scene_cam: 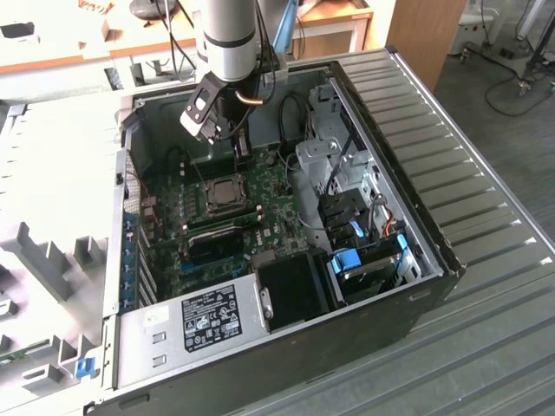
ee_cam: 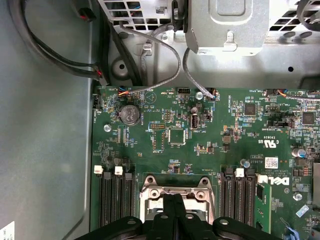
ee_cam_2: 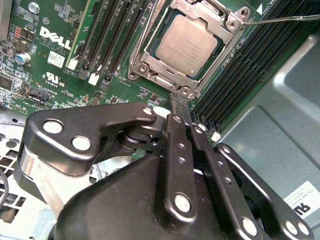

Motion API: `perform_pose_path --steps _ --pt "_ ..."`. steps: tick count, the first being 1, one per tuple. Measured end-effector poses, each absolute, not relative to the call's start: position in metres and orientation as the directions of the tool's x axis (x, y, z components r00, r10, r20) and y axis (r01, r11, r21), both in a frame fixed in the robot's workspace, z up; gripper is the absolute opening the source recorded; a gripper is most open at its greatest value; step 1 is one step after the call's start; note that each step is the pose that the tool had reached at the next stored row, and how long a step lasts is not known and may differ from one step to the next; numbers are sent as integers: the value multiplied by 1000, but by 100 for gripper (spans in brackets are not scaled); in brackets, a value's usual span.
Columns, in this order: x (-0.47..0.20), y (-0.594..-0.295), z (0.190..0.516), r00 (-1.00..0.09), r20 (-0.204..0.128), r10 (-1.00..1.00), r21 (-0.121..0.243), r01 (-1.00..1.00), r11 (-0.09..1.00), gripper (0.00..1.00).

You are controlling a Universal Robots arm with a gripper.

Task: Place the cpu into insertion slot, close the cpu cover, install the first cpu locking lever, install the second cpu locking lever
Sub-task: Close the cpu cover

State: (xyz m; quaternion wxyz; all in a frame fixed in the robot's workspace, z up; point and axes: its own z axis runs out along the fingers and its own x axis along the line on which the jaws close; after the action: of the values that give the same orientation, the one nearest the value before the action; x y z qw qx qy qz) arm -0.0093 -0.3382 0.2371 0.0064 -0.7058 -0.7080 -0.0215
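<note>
The cpu [ee_cam_2: 186, 44], a dull silver square, lies flat in the insertion slot [scene_cam: 224, 192] on the green board. The silvery cpu cover [ee_cam_2: 145, 46] lies down around it, framing the chip. A thin wire locking lever [ee_cam_2: 285, 19] sticks out sideways from one corner of the socket, apart from the frame. My gripper [ee_cam_2: 176, 100] is shut with nothing between its fingers, its tips just above the socket's near edge. In the exterior view the gripper [scene_cam: 240, 147] hangs over the board just behind the socket. In the first wrist view the closed fingers [ee_cam: 173, 200] overlap the socket frame [ee_cam: 176, 186].
Long black memory slots [ee_cam_2: 107, 40] flank the socket on both sides. A metal drive cage [scene_cam: 338, 156] and cables [ee_cam: 150, 45] sit toward the exterior view's right. The power supply [scene_cam: 204, 321] fills the case's near end. Case walls surround the board.
</note>
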Motion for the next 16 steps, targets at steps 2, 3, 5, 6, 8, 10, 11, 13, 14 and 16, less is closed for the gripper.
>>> perform_pose_path --steps 2,3,5,6,8,10,11,13,14,16 --pt "-9 -338 237 -8 39 999 21 1000 7 11" --pt "-9 -338 237 -14 39 999 21 1000 13 11" --pt "-9 -338 237 -38 39 999 21 999 37 11" --pt "-9 -338 237 -55 40 998 22 998 54 11" --pt "-9 -338 237 -91 39 995 22 996 90 11" --pt "-9 -338 236 -128 39 991 21 992 127 11" --pt "-9 -338 236 -146 39 989 21 989 145 11" --pt "-9 -338 236 -181 39 983 21 983 180 11" --pt "-9 -338 236 -199 39 979 21 980 198 11" --pt "-9 -338 236 -234 39 971 21 972 233 11"
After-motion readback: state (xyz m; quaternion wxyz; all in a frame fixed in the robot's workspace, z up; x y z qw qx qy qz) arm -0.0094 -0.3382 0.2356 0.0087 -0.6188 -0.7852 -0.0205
